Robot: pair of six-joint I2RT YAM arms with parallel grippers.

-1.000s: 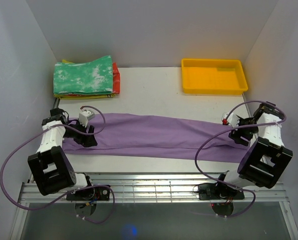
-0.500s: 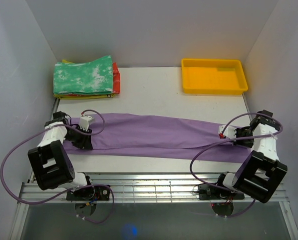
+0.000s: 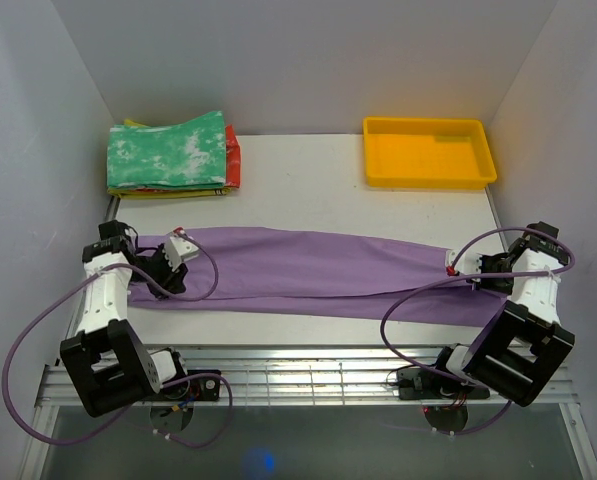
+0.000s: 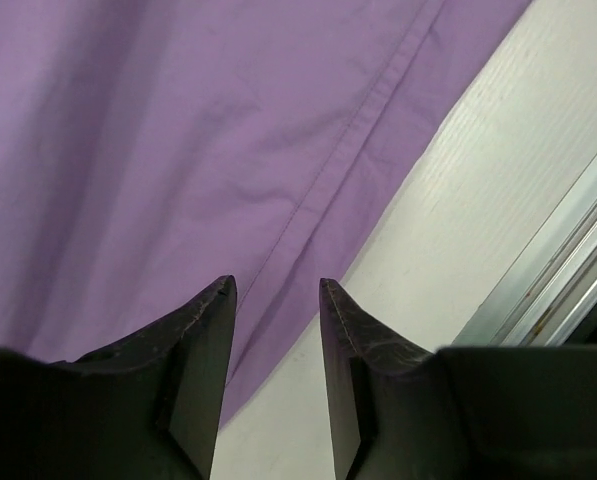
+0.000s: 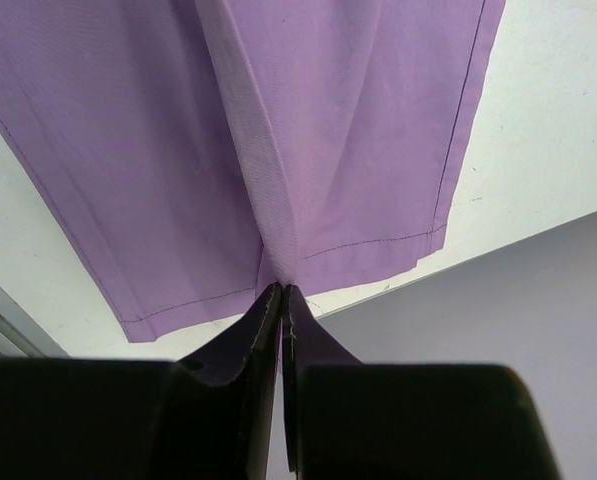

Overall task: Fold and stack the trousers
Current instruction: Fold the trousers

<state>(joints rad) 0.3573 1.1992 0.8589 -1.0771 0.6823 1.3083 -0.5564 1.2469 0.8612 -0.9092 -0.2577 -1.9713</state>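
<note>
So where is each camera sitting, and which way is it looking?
Top camera: above and behind the robot, looking down at the table with the trousers stretched across; the left arm and right arm both show.
Left wrist camera: on the left arm, looking past the open left pincer at purple cloth and the table edge.
Right wrist camera: on the right arm, looking past the right pincer, shut on the trousers' hem.
Shared: both wrist views show the trousers on the white table.

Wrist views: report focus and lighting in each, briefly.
Left wrist: the seam of the trousers is sharp and evenly lit, while the left fingers are dark, with little detail. Right wrist: the hem stitching reads crisply; the right fingers are close to black; no glare in either.
</note>
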